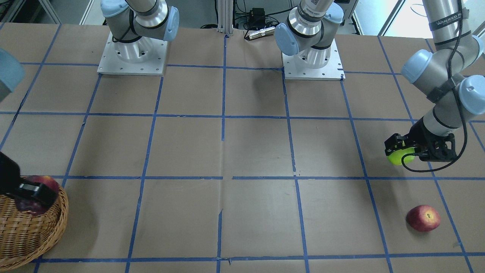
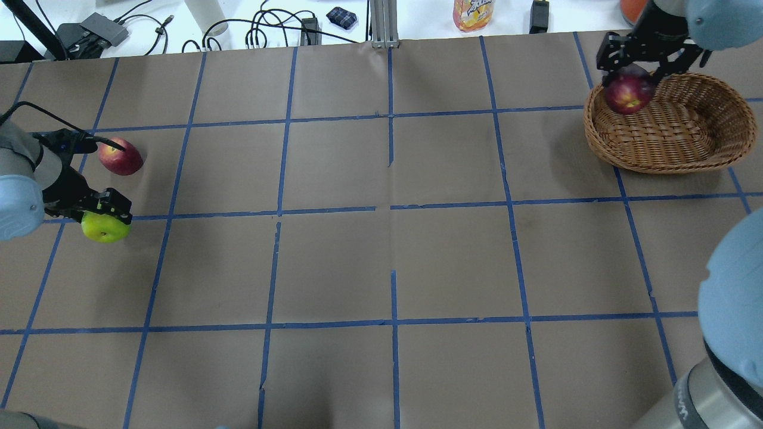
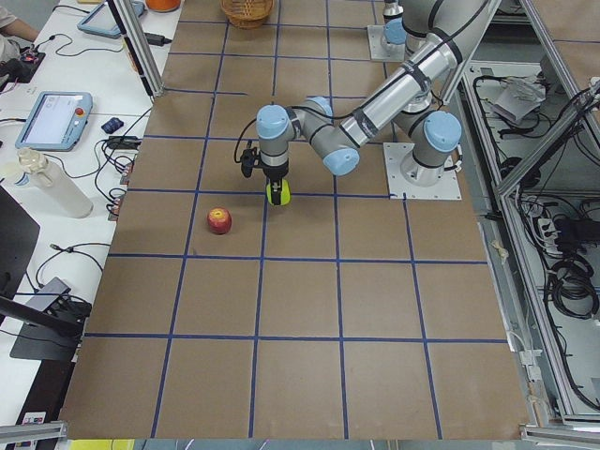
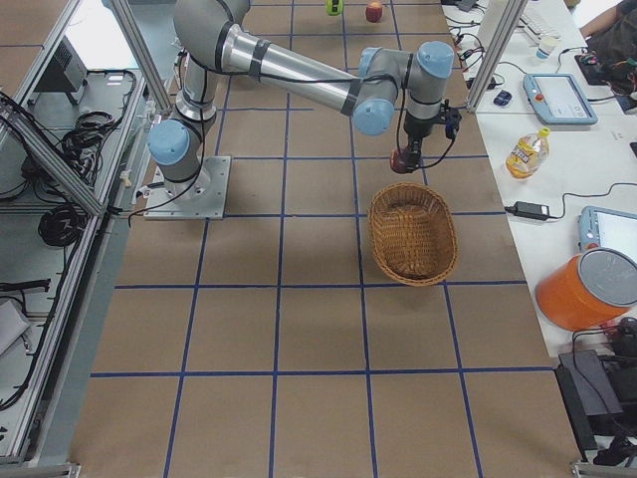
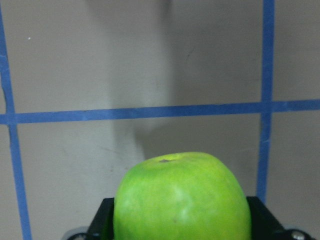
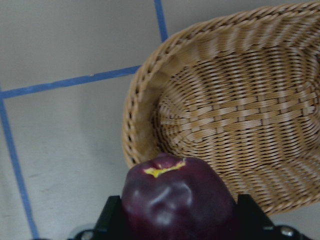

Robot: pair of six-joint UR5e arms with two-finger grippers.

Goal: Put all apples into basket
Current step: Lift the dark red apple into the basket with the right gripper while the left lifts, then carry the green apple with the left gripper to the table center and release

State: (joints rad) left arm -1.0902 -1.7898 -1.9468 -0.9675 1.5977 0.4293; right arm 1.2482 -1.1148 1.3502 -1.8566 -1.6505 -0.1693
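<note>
My left gripper (image 2: 104, 217) is shut on the yellow-green apple (image 2: 105, 227), held just above the table; it also shows in the front view (image 1: 401, 155) and fills the left wrist view (image 5: 181, 199). The red apple (image 2: 121, 158) lies on the table just beyond it, also in the front view (image 1: 423, 218). My right gripper (image 2: 630, 77) is shut on the dark maroon apple (image 2: 629, 94), with a yellow damaged spot (image 6: 162, 171), above the near-left rim of the wicker basket (image 2: 709, 152). The basket (image 6: 240, 115) is empty inside.
Blue tape lines grid the brown table. Beyond the far edge lie cables, a drink bottle (image 2: 473, 13) and an orange container (image 4: 587, 289). The arm bases (image 1: 132, 57) stand at the robot's side.
</note>
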